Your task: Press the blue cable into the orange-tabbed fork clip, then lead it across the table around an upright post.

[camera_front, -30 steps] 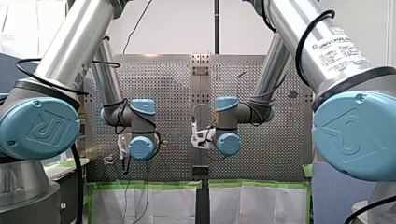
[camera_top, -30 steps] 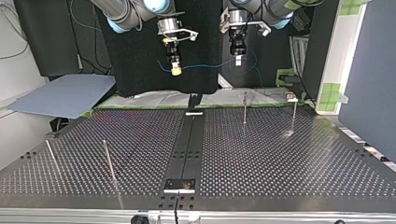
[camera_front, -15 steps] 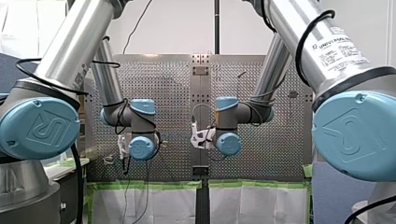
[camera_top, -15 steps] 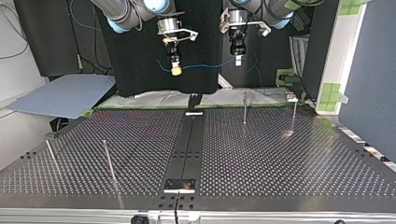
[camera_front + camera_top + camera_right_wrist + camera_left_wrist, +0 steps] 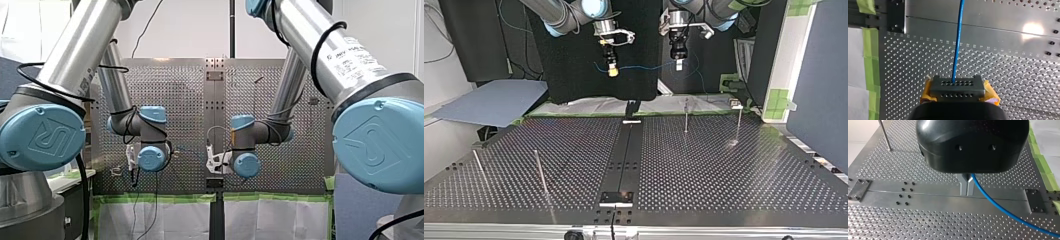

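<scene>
1. Two end effectors hang well above the worktop (image 5: 724, 170), side by side in the top view. The blue cable (image 5: 644, 67) is strung between them in a shallow sag.
2. My left end effector (image 5: 967, 192) has a black body and metal fingers (image 5: 963, 187). The fingers are pressed together on the cable, which comes out beside them and runs off over the perforated plate below.
3. My right end effector (image 5: 957, 83) is likewise clamped on the cable. Its yellow pads (image 5: 990, 93) flank a dark block with rows of small holes. The cable meets the middle of that block and runs straight ahead from it, over the worktop's plain centre strip.
4. In the top view my right arm comes in at the view's left and my left arm at its right, both in front of a dark backdrop. A short end of cable curls out past the right end effector toward the view's left. More cable trails down beyond the left end effector.
5. Four upright posts (image 5: 686, 117) stand on the worktop. In the top view two are near the far edge at the right and two are nearer the camera at the left. The cable is held in the air, well apart from all of them.
6. Green tape (image 5: 868, 45) lines the worktop's edge.
</scene>
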You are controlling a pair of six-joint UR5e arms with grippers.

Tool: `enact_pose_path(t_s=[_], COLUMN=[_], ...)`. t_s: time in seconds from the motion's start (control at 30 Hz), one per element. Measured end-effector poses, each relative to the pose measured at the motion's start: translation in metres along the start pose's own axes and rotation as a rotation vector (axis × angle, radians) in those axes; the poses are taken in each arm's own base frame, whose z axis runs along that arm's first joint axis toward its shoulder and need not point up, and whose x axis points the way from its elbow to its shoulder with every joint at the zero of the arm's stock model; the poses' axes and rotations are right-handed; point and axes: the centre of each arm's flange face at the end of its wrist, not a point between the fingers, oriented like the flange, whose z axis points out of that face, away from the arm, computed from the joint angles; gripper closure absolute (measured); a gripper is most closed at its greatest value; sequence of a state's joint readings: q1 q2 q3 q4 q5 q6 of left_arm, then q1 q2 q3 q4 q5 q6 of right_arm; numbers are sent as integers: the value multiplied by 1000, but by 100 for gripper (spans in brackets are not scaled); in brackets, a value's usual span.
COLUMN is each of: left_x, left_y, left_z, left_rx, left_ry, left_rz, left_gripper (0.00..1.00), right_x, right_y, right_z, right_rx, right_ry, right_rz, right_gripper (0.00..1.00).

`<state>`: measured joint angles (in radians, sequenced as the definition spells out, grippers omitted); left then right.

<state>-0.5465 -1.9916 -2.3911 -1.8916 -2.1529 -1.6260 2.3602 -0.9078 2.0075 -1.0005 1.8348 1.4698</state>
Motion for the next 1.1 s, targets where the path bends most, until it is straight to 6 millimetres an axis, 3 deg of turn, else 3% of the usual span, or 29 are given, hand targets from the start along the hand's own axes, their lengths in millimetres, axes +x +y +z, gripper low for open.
enact_pose_path(t_s=[0.4, 1.1], left_x=[7, 67], left_y=[-1, 14], left_z=[-4, -17], left_rx=[-9, -49], left_ry=[0, 84], left_rz=[21, 97], left_gripper=[100, 100], right_x=[-2, -2], right_y=[0, 0], right_z=[0, 0], right_rx=[0, 0], right_ry=[-3, -3], right_rz=[-1, -1], right_gripper=[100, 100])
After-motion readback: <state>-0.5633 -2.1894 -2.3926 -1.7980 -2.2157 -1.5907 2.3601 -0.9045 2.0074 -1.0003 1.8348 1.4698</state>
